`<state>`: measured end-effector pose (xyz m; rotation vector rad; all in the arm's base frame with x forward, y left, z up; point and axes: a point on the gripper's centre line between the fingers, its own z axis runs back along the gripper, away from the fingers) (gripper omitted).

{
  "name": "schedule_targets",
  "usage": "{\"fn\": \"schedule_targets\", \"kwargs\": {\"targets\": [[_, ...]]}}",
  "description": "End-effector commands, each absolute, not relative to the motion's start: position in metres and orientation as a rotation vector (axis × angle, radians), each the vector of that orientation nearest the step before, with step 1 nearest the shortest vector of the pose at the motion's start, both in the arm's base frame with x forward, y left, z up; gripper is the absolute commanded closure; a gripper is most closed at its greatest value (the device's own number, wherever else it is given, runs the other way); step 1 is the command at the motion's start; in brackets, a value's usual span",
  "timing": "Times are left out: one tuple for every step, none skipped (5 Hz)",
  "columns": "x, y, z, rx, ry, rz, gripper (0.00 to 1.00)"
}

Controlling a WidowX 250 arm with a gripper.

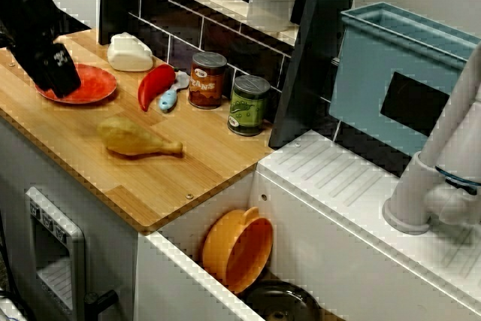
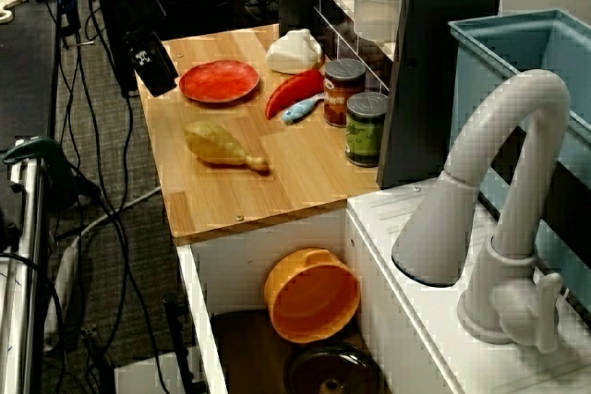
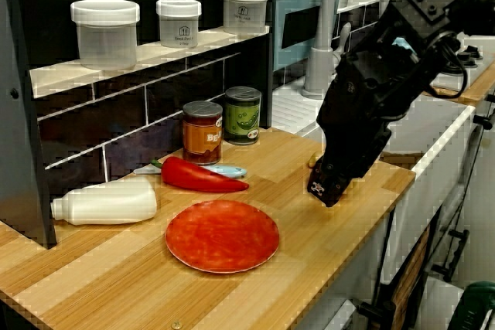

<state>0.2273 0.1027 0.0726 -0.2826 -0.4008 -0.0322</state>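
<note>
1. Gripper (image 3: 328, 188): black and angled downward, with its tip low over the wooden counter (image 1: 203, 162) near the edge away from the wall. I cannot tell whether the tip touches the wood.
2. Jaws: the fingers read as one dark block in all three views, so I cannot tell whether they are spread or pressed together.
3. Red plate (image 3: 222, 235): the thing nearest the gripper. It lies flat on the counter, just beside the tip. The view from the counter's end shows bare wood between plate and tip. In the view over the sink corner, the gripper stands in front of the plate's outer rim.
4. Drumstick (image 1: 135, 139): lies on its side on the wood between the plate and the sink, thin end toward the sink. It is apart from the gripper.
5. Red pepper (image 2: 294, 92): lies wallward of the plate, touching a small pale-blue utensil (image 1: 167, 99).
6. White bottle (image 3: 104, 201): lies on its side at the wall, near the plate.
7. Orange-labelled can (image 3: 203, 131) and green-labelled can (image 3: 243, 115): both upright against the dark tiles, just beside each other.
8. Orange bowl (image 2: 312, 294): tilted on edge inside the sink, above a dark round pan (image 1: 282, 304).
9. Three lidded jars (image 3: 105, 32) stand on the shelf above the cans. A white faucet (image 2: 503, 228) stands beyond the sink.
</note>
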Motion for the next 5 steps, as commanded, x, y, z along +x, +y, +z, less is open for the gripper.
{"fn": "schedule_targets", "kwargs": {"targets": [[0.234,0.101,0.045,-0.170,-0.456,-0.086,1.00],[0.240,0.100,0.032,-0.135,-0.463,-0.091,1.00],[0.246,0.099,0.025,-0.121,-0.461,-0.079,1.00],[0.254,0.095,0.021,-0.152,-0.428,-0.033,1.00],[0.270,0.078,0.022,-0.197,-0.365,0.034,1.00]]}}
